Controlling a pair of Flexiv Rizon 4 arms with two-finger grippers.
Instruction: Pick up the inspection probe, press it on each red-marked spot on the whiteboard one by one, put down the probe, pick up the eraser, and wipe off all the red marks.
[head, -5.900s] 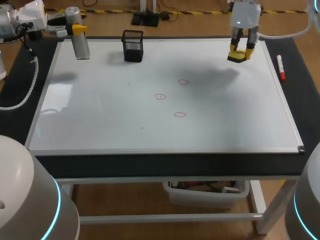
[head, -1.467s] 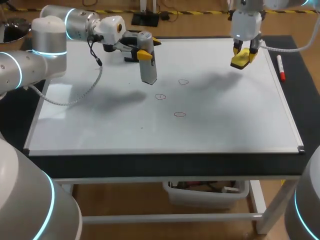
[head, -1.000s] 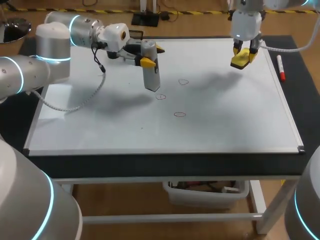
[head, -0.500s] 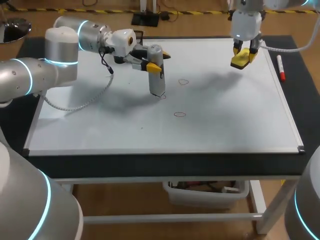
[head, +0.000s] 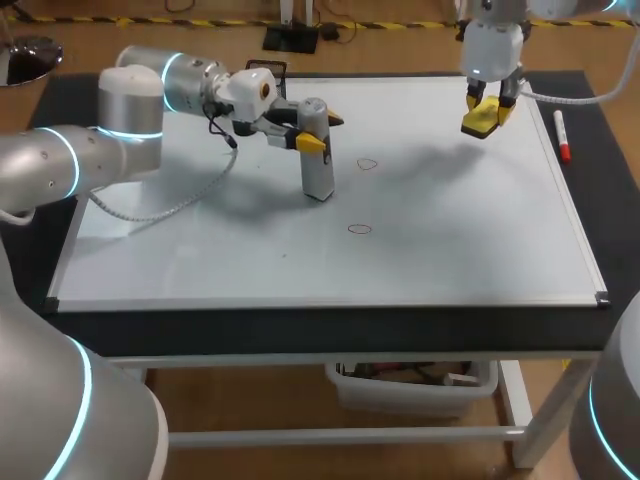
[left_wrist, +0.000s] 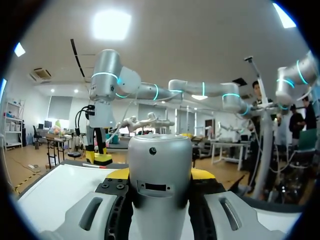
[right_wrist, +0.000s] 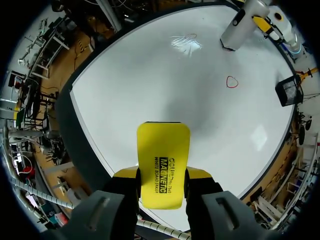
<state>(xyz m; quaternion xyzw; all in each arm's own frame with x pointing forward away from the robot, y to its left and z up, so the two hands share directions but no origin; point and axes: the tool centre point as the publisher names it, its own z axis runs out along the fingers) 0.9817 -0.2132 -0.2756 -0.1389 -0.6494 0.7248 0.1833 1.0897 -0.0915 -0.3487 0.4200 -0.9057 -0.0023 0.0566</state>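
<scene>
The probe (head: 318, 160) is grey, the eraser (head: 481, 115) yellow.

Pretty clearly a robotics lab, some kind of test bench. Two big silver arms, the left arm (head: 130, 110) and the right arm (head: 492, 45), were out over a black-topped table (head: 330, 325), with cyan light rings glowing at their joints. A whiteboard (head: 450, 250) lay flat on it as the work surface, with a marker (head: 562, 136) beside it and a mesh holder (right_wrist: 287, 90) at its far edge. The left arm held a grey inspection probe (head: 317, 160), the right a yellow eraser (head: 480, 115).
</scene>
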